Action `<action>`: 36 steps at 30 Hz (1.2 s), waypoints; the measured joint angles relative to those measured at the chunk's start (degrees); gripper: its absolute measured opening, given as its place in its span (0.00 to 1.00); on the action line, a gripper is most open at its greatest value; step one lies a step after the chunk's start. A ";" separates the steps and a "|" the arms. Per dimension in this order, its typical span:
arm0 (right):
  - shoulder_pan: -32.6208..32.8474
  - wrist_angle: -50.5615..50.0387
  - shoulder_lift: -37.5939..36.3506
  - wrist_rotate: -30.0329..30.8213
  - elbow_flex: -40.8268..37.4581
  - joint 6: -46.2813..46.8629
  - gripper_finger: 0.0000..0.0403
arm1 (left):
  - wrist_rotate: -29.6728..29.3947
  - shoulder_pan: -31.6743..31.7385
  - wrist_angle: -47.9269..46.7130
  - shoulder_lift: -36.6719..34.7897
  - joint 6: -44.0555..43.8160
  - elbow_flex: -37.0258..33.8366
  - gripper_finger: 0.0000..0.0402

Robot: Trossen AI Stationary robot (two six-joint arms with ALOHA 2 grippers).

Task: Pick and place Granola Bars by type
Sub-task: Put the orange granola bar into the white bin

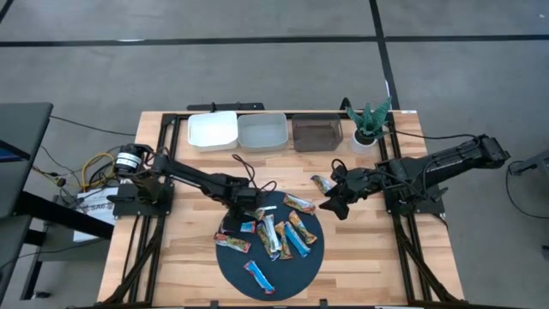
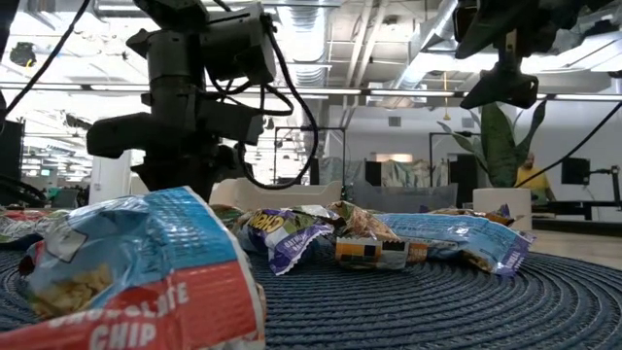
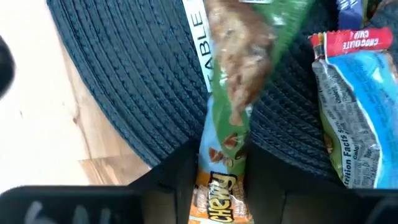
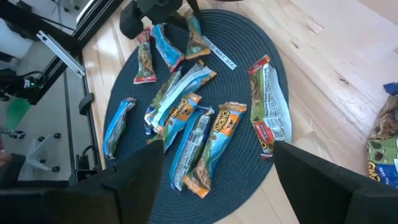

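Observation:
A round dark woven mat (image 1: 296,273) holds several granola bars (image 4: 199,134) in blue, orange-brown and green wrappers, lying flat and partly overlapping. One more bar (image 1: 322,183) lies on the bare wood near my right gripper. My left gripper (image 1: 246,209) is at the mat's far left part, shut on a green and orange bar (image 3: 233,74). My right gripper (image 1: 333,204) hangs open and empty above the table by the mat's far right edge, its fingers wide apart in the right wrist view (image 4: 217,152). My left gripper pinches one end of the green and orange bar (image 3: 219,163) between its two fingers. The bar runs lengthwise out from the fingers over the mat, beside a white label strip (image 3: 200,43). Whether its free end rests on the mat I cannot tell.
Three bins stand in a row at the far edge: white (image 1: 213,130), pale (image 1: 262,131) and dark (image 1: 316,133). A small potted plant (image 1: 369,124) stands to their right. A blue bar with a red end (image 3: 348,106) lies close beside the held bar.

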 joint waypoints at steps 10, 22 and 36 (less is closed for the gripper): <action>0.00 0.09 0.00 0.01 0.00 -0.03 0.73 | 0.24 1.78 -4.03 -1.01 -6.49 5.22 0.11; 0.00 0.99 -0.02 0.01 0.00 -0.05 0.73 | -14.99 14.95 -4.10 -15.25 -23.39 7.73 0.12; 0.00 1.39 -0.02 0.01 0.00 -0.03 0.73 | -18.92 39.99 -22.72 -22.49 -24.84 7.77 0.12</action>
